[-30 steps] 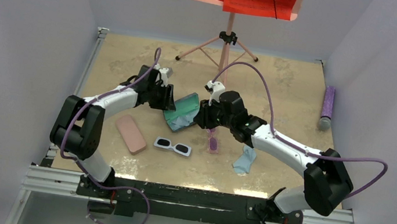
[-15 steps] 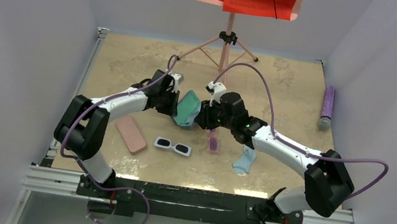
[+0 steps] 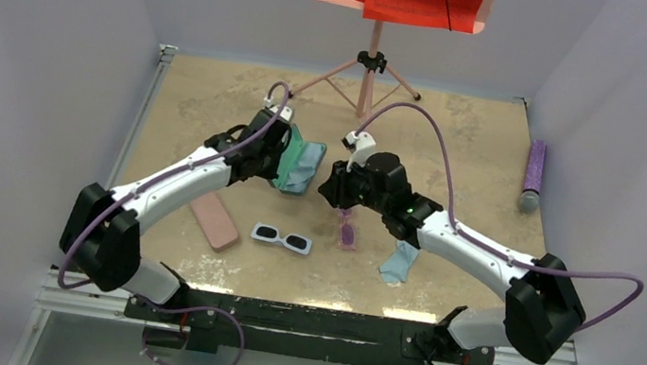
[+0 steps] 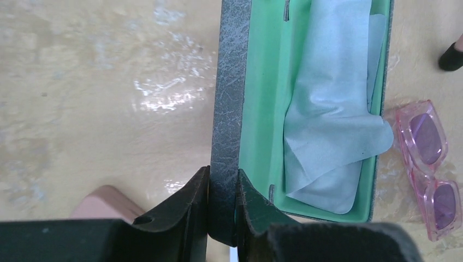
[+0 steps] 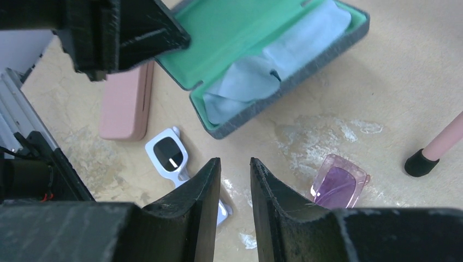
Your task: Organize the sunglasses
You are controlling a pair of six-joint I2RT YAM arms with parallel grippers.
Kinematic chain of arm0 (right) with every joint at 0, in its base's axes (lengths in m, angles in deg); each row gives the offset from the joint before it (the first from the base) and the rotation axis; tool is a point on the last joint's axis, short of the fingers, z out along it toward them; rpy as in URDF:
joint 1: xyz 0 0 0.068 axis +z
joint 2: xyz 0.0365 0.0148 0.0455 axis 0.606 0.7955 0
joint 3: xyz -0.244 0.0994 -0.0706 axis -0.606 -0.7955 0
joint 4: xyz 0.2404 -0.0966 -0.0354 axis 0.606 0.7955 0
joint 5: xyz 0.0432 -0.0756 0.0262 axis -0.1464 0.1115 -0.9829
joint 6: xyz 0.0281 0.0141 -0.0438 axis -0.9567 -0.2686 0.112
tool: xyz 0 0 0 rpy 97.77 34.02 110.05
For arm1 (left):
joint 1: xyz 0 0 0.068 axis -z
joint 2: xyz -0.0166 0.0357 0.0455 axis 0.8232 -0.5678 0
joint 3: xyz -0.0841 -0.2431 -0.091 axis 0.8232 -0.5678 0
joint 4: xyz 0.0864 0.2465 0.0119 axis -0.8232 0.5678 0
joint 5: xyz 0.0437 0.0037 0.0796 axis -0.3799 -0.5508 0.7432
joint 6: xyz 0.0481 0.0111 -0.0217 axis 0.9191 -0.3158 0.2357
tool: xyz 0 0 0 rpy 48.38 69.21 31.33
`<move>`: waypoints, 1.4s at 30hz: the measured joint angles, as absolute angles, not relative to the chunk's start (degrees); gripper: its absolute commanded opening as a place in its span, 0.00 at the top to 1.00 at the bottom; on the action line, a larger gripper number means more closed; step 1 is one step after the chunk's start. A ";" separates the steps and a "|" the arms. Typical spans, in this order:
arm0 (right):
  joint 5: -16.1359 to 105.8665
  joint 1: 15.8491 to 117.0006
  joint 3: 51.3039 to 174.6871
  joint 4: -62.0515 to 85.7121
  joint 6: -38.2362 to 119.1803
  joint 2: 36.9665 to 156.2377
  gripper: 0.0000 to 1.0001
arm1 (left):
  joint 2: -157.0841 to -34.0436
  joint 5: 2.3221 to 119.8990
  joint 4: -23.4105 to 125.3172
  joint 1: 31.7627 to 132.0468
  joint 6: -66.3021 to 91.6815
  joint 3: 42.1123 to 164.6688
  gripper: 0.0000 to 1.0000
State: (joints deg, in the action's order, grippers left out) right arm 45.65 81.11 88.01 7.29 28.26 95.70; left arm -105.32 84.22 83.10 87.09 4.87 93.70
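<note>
White arms with black joints and purple cables end in the matte-black left gripper and right gripper.

Top camera high, rearward, facing down-forward. Wrist cameras close, looking down; both share open case, pink-purple sunglasses.

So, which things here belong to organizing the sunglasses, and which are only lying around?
For the job: white sunglasses, pink-purple sunglasses, open grey case clamped by the left fingers, closed pink case.
Just lying about: loose blue cloth, purple cylinder, music stand.
</note>
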 measured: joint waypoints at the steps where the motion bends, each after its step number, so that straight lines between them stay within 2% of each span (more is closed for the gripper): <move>1: 45.79 81.13 87.47 6.74 28.22 94.83 0.69 | -103.92 85.12 83.47 87.11 5.00 93.72 1.00; 6: 46.57 81.13 86.09 3.33 27.52 91.16 0.70 | -97.32 90.21 85.31 87.46 6.58 95.40 1.00; 13: 47.14 81.11 85.48 -1.02 26.91 87.92 0.70 | -95.33 96.44 87.12 87.85 11.19 101.48 1.00; 22: 47.53 81.11 85.50 -3.70 26.80 84.10 0.70 | -91.12 98.39 88.19 87.81 18.64 111.60 1.00; 27: 46.81 81.11 86.94 -3.77 28.00 83.88 0.69 | -88.14 98.32 87.41 87.79 19.47 112.45 1.00; 30: 45.11 81.11 88.95 -3.62 29.66 83.88 0.69 | -85.00 98.15 84.69 87.81 19.36 108.76 1.00; 35: 41.00 81.07 92.26 -2.81 30.73 83.94 0.68 | -78.31 96.14 78.14 88.07 18.73 94.68 1.00; 42: 41.02 81.13 92.85 -0.60 24.85 88.01 0.69 | -77.43 98.10 72.48 90.50 15.82 81.24 1.00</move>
